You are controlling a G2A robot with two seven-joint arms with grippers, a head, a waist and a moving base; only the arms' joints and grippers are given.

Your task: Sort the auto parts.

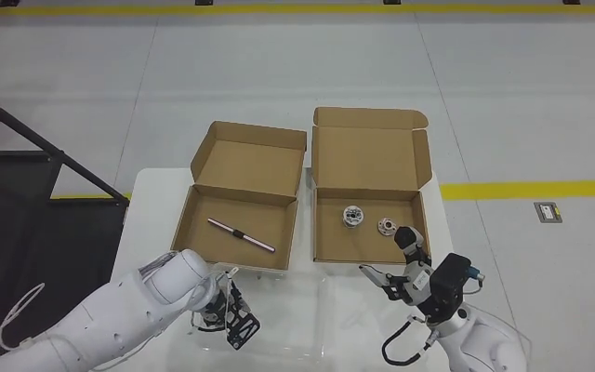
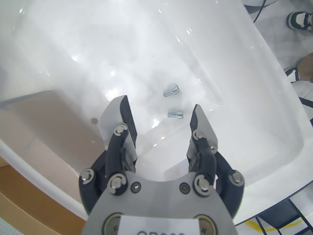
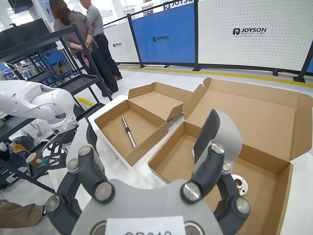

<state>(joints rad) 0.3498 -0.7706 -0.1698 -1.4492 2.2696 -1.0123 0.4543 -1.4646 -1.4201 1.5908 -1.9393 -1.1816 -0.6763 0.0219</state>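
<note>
Auto parts lie in three places, told here from the brown cardboard rod box (image 1: 270,219). It sits open on the white desk (image 1: 149,214) with its lid tipped back on the far side. Inside it a slim silver metal rod (image 1: 241,234) lies slantwise, clear of all four walls, with bare cardboard on either side.

Just right of the rod box, across a narrow strip of desk, stands a second open brown cardboard box (image 1: 335,246). It holds a round silver bearing-like part (image 1: 351,216) and a small silver flange disc (image 1: 386,224), apart from each other and off the walls.

Nearer the robot than the rod box, one small silver bolt (image 2: 171,90) and a second silver bolt (image 2: 175,114) lie close together, not touching, on a glossy white surface. The left pincer (image 2: 159,103) hangs over them, released and spread wide, with nothing in it. The right pincer (image 1: 390,259), also released and empty, stands at the second box's near wall.

In the right wrist view one dark ribbed finger (image 3: 207,133) covers most of the bearing-like part. From above, the bolts are too small to make out. The faint edges of what looks like a clear tray (image 1: 322,298) around them are hard to trace.
</note>
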